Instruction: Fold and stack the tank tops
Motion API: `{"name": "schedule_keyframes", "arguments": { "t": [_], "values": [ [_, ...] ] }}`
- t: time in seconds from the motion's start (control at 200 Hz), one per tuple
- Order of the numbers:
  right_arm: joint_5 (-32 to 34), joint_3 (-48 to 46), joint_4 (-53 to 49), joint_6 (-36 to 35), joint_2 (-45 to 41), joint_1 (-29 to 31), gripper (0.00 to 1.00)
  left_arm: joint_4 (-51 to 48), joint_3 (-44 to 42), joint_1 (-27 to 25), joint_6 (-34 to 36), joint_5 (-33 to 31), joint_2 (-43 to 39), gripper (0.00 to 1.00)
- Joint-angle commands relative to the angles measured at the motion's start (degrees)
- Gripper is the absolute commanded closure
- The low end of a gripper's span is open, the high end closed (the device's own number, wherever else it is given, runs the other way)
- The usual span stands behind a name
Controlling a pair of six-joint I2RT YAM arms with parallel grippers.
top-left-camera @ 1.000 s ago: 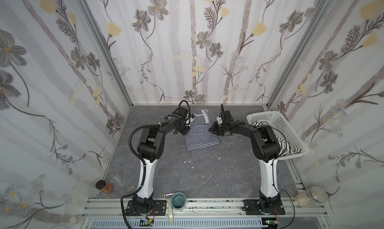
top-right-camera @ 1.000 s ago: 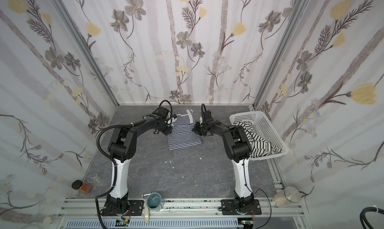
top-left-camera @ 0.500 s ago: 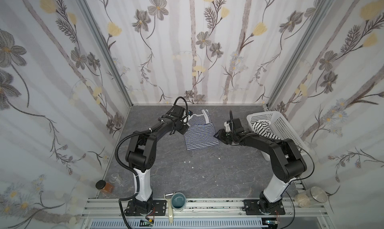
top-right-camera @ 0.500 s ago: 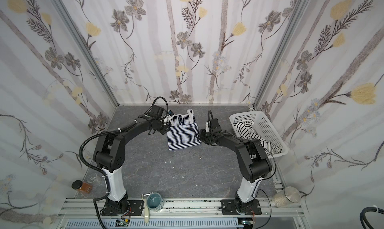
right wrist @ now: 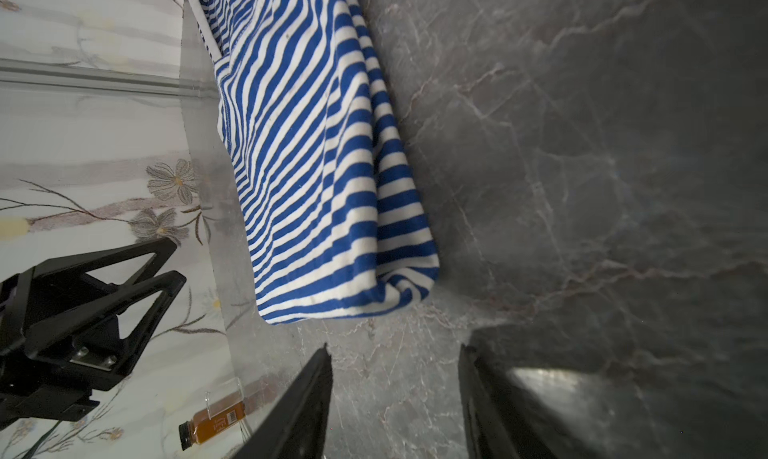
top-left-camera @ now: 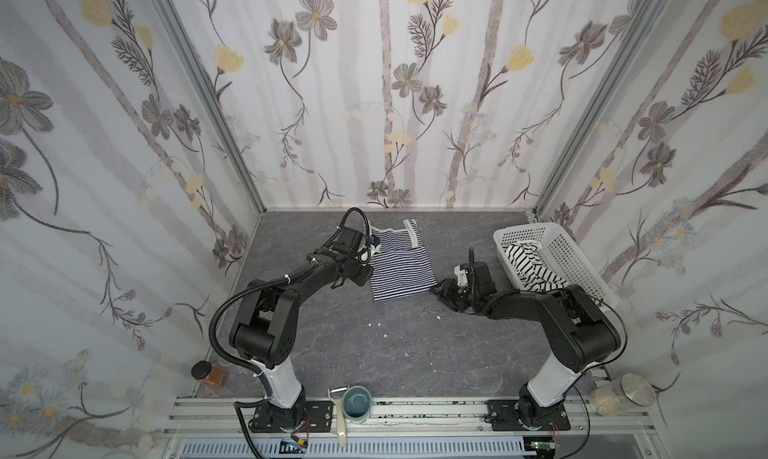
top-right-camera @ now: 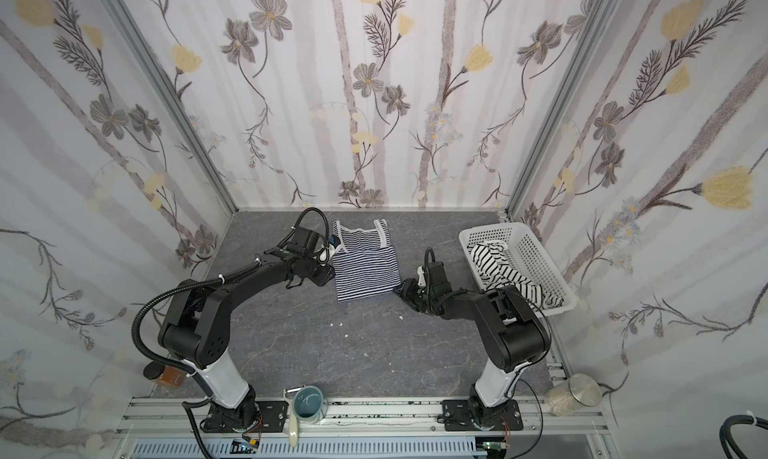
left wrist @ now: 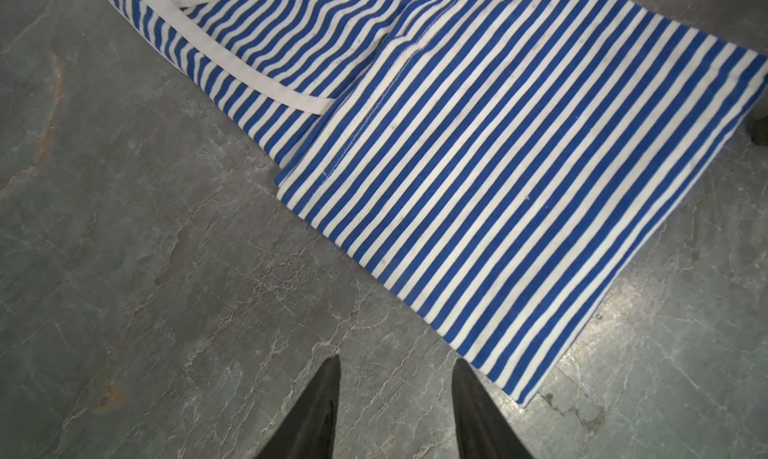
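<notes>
**Fine navy-and-white striped knit tank top point(top-left-camera: 399, 270) lies part-folded on the grey marbled desk point(top-left-camera: 374, 353); both claws empty.**

Left claw point(left wrist: 397, 361): jaws part-open, gripping nothing, over bare desk just beside the top's side edge. Right claw point(right wrist: 395, 346): likewise part-open and empty, just off the hem corner. Flanking it this way probably sets up the next fold. White tank top with wide black stripes point(top-left-camera: 528, 265) sits crumpled in the white perforated plastic basket point(top-left-camera: 577, 261); stacking not yet begun.
</notes>
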Motion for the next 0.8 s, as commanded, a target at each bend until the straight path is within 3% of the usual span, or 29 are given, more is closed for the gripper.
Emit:
{"name": "schedule_keyframes", "arguments": {
  "t": [0.0,0.14,0.56,0.66,0.794],
  "values": [
    [-1.5,-1.2,12.2,7.3,2.0,-0.3,0.49,2.6,-0.9,-0.1,-0.7,0.6,-1.2,0.54],
    [-1.5,-2.0,17.6,11.0,4.5,-1.0,0.49,3.1,-1.9,-0.1,-0.8,1.1,-2.3,0.54],
    [-3.4,-1.5,24.2,13.2,9.7,-2.1,0.53,3.7,-4.8,-0.6,-0.1,2.3,-4.7,0.53],
    [-3.7,-1.2,23.7,13.1,9.6,-2.1,0.62,3.7,-5.5,-1.2,0.3,2.1,-5.4,0.53],
    [-3.9,-0.7,21.9,12.3,8.4,-2.0,0.82,3.9,-6.1,-1.8,0.8,1.7,-5.6,0.53]
  ]
}}
